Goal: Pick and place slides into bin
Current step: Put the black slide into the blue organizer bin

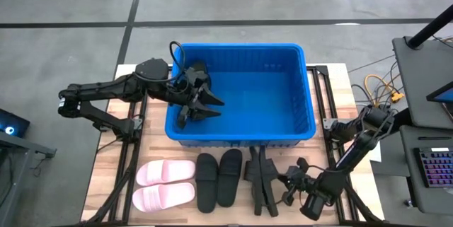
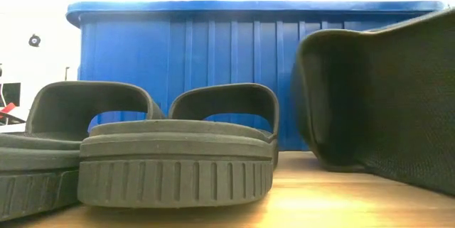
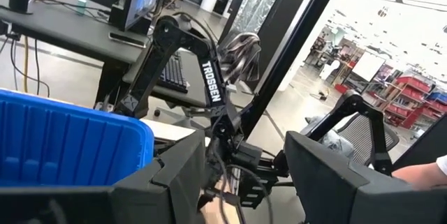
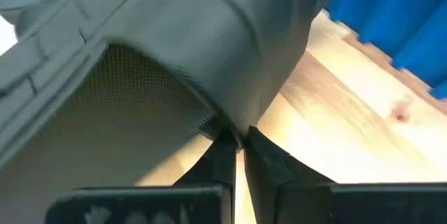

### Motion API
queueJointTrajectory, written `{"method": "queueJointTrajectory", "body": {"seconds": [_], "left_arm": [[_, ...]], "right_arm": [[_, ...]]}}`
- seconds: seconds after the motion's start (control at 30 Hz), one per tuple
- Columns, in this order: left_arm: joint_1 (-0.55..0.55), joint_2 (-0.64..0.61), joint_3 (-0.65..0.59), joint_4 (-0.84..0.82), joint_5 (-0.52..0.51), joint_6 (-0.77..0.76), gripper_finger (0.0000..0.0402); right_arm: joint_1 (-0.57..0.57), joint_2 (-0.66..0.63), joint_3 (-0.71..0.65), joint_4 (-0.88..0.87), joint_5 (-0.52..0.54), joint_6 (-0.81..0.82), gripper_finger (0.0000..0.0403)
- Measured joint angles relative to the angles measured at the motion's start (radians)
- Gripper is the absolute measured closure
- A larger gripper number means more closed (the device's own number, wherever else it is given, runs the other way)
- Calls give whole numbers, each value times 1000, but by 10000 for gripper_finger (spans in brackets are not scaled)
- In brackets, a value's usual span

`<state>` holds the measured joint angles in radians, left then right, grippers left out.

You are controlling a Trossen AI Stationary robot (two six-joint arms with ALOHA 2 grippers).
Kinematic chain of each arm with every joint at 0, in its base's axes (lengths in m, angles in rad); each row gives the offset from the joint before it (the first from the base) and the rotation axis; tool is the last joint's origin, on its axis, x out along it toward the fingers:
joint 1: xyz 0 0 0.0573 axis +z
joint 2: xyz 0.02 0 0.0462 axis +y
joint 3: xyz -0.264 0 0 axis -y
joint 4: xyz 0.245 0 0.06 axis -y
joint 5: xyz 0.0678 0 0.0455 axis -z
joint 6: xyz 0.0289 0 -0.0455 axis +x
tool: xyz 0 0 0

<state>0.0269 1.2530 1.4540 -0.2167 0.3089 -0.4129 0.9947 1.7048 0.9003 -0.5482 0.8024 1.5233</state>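
Pick step under way on right side. Right gripper low at the front of the table, fingers pinched nearly together on the edge of a black slide tipped on its side; right wrist view shows the fingertips closed under the strap, so grasping that slide. Bin sits just beyond this gripper, its front wall close.

Left gripper hangs over the left end of the bin interior, fingers spread, nothing seen between them.

Left of the held slide: black pair flat, then pink pair farther left, all in front of the bin.

Judgement: grasp made, lift not begun. Next move calls for raising the slide clear of the rolled rim, then carrying it forward over the bin and letting go. Thin edge grip; the slide may swing or slip.
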Motion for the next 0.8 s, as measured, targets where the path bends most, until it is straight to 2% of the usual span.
{"method": "queueJointTrajectory", "body": {"seconds": [0.13,0.57,0.8], "left_arm": [[0,6,0,-1,0,0,217],[-1,8,0,-2,1,0,217],[-2,12,0,-2,2,0,217]], "right_arm": [[0,-1,41,-32,-9,-34,390],[26,-1,208,-372,-95,-31,391],[55,-1,309,-545,-103,35,391]]}}
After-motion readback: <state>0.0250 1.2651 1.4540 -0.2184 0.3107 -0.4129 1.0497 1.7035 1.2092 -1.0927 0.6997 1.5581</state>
